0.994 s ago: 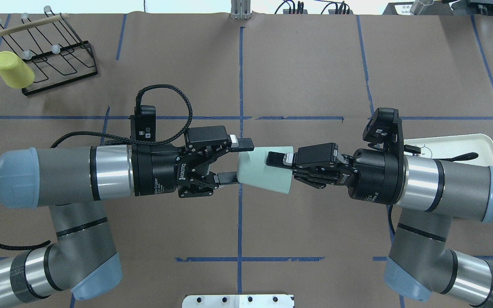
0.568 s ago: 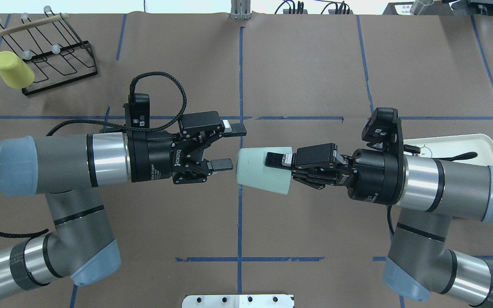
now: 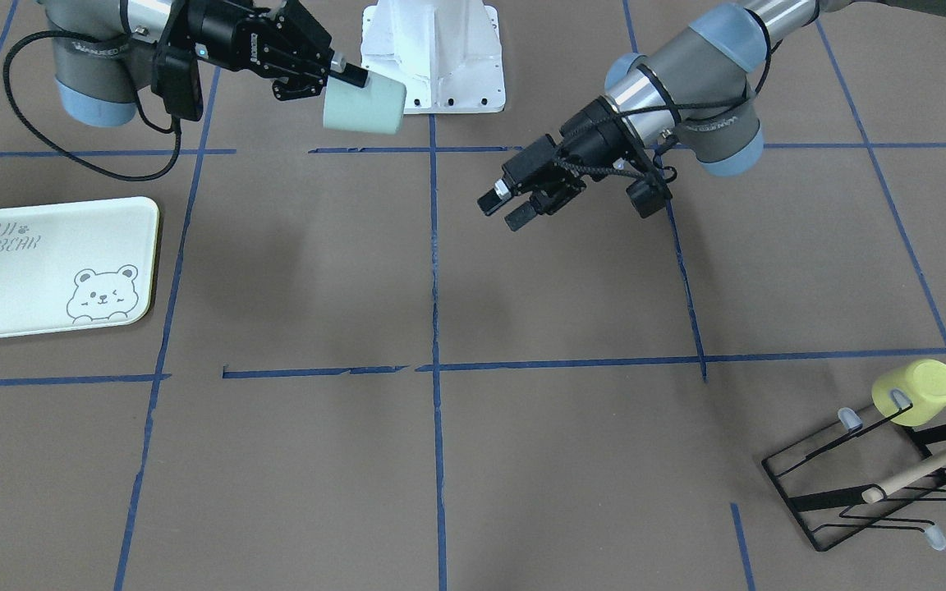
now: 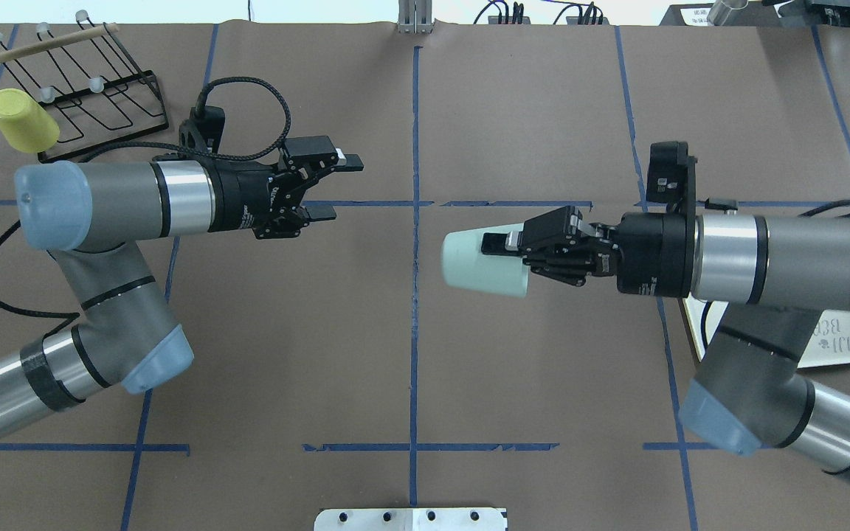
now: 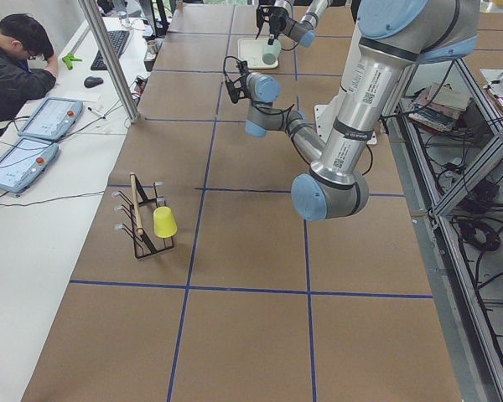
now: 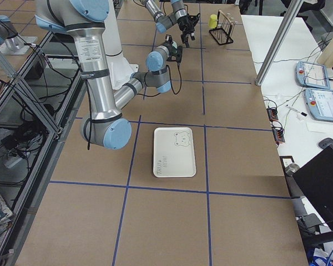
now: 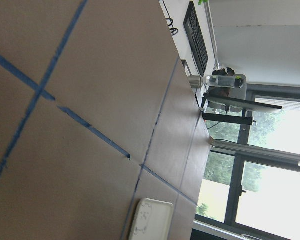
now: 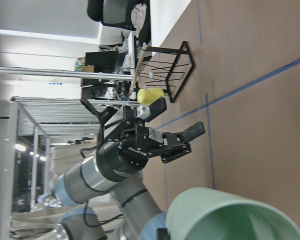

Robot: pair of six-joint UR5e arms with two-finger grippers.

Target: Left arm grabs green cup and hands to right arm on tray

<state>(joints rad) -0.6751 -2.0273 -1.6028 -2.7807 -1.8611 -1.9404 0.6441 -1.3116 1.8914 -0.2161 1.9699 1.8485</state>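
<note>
The green cup lies on its side in the air, rim toward my right arm, base toward the table's middle. My right gripper is shut on the green cup's rim wall; it also shows in the front view holding the cup. My left gripper is open and empty, well left of the cup and apart from it; it also shows in the front view. The tray with the bear drawing lies flat and bare at the right side, partly hidden under my right arm in the overhead view.
A yellow cup hangs on a black wire rack at the far left corner. The robot's white base plate stands at the near middle edge. Blue tape lines cross the brown table.
My left gripper, open by the cup's base, has drawn back left and farther away. My right gripper has carried the green cup a little right and away from it.
</note>
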